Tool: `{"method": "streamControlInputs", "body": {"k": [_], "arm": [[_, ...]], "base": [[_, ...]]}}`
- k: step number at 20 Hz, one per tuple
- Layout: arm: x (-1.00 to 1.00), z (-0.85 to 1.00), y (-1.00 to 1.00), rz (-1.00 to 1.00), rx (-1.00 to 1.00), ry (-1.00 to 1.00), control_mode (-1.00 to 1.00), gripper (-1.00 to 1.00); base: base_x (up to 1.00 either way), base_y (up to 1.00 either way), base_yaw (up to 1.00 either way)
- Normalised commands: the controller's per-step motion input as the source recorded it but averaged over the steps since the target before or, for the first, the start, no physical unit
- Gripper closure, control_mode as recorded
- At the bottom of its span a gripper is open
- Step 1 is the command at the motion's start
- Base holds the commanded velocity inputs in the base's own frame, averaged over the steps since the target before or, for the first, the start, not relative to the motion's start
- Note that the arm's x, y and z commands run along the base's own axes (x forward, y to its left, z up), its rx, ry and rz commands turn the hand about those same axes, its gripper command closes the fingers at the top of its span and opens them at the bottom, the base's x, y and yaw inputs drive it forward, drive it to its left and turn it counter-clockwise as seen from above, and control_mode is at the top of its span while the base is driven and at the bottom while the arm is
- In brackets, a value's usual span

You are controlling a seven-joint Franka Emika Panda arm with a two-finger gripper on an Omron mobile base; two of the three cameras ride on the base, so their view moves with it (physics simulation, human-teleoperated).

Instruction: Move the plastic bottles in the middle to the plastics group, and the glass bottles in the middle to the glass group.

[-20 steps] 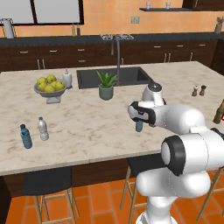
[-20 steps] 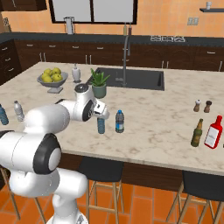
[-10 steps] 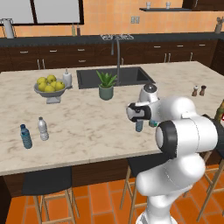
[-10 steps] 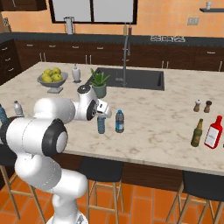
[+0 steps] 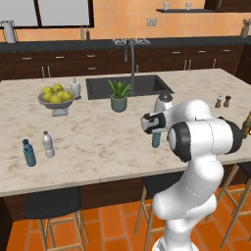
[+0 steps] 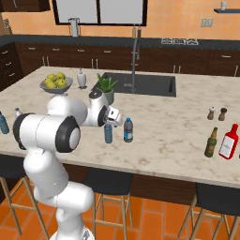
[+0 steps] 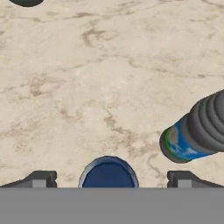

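The light blue plastic bottle stands mid-counter. Its blue cap sits between my fingertips. My gripper hovers right over it, open, with a gap on each side of the cap. Just beside it is the darker bottle with the blue-white label. The plastics group, a blue bottle and a clear whitish bottle, is far left. An olive-green glass bottle stands by a red bottle at the far right.
Behind the work area are a potted plant, a sink, a fruit bowl and a white pump bottle. Salt and pepper shakers stand at the right. Bare marble lies between the middle bottles and both groups.
The arm's elbow and upper links have swung round and look smaller in both base views. The hand stays over the light blue bottle; the bottles have not moved.
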Motion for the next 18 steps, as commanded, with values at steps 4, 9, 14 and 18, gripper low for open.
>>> {"method": "streamControlInputs", "body": {"k": [4,9,14,18], "arm": [[0.14,-0.23,0.0,0.0,0.0,0.0,-1.0,-1.0],[-0.03,-0.3,0.0,0.0,0.0,0.01,-1.0,1.0],[-0.3,-0.44,0.0,0.0,0.0,0.06,-1.0,1.0],[-0.3,-0.2,0.0,0.0,0.0,-0.03,-1.0,1.0]], "base": [[0.0,0.0,0.0],[0.0,0.0,0.0],[0.0,0.0,0.0],[0.0,0.0,0.0]]}}
